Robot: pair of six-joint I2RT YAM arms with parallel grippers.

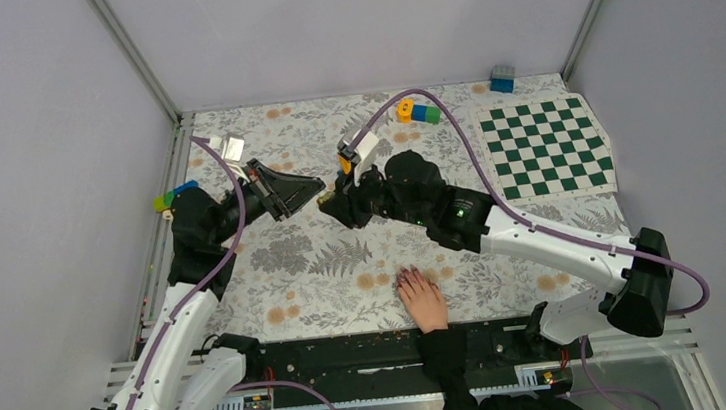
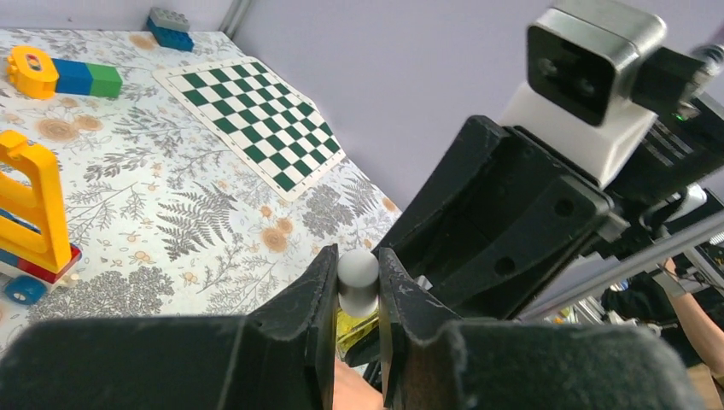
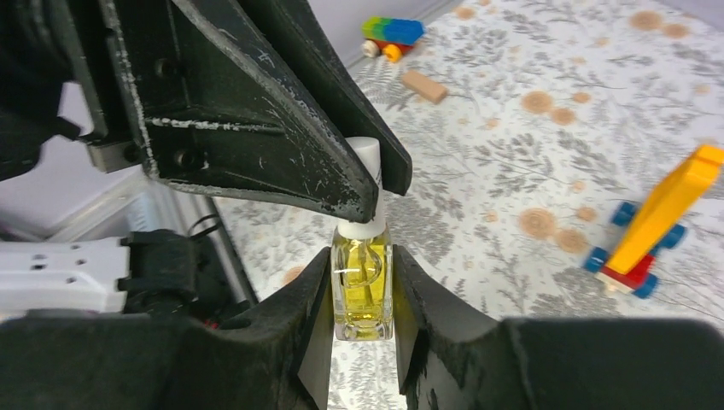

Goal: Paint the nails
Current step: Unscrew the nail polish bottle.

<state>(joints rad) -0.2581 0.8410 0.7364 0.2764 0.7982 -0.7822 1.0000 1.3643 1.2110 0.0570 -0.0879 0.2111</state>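
Mid-frame in the overhead view, the right gripper [image 3: 361, 260] clamps the flat sides of a small glass bottle [image 3: 363, 303] of yellow liquid while the left gripper [image 2: 357, 260] pinches its white cap [image 2: 357, 275]. The nails [image 1: 407, 277], on a hand [image 1: 425, 302] lying flat at lower centre, probably need only feather-light brush contact. The bottle looks light, slick and breakable.

— What's the room like?
— Plain pale lilac-grey walls [image 1: 362, 24] on three sides, with metal corner posts [image 1: 136, 56] at the back.
— And lower down?
— A cloth [image 1: 294, 262] printed with grey ferns and orange flowers, evenly lit, and a black rail [image 1: 353, 352] along the near edge.
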